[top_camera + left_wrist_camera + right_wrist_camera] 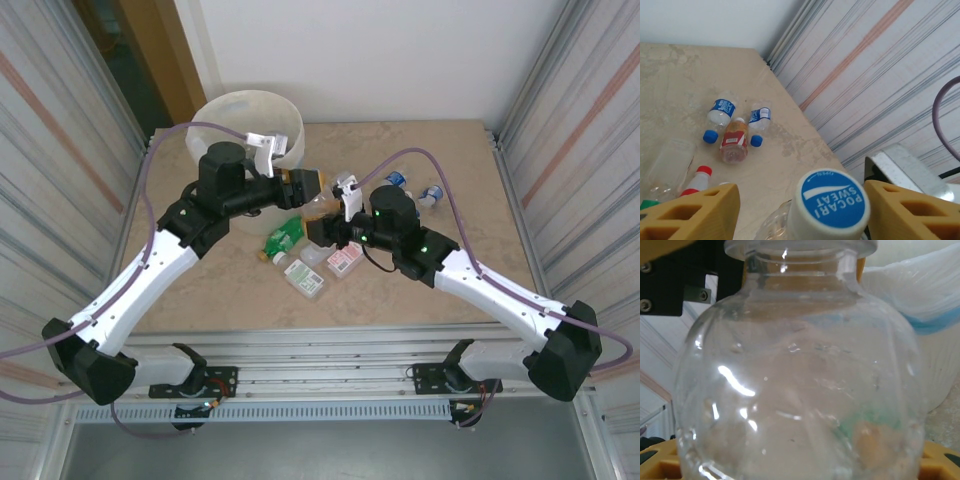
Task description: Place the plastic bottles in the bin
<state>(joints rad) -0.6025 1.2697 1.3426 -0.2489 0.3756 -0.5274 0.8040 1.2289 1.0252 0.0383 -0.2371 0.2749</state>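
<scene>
- Bin [285, 130]: far left of table, just beyond the hand-over spot. Bag mouth is open, so the carry looks short.
- R gripper [322, 230]: clamped on clear bottle [800, 380] at its body, mid-table. Shd hold firm and not let go until the other side has it.
- L gripper [800, 200]: jaws part-open, straddling the bottle's cap end. Gap on one side, other finger abt touching, so no grip yet. Close square on cap/neck w/o twisting.
- Blue-white cap [829, 202]: centre it btwn fingers first. Round slick plastic may squirt out.
- Loose plastic bottles [734, 142]: lie on table right of centre, more nearer in. Leave for later.
</scene>
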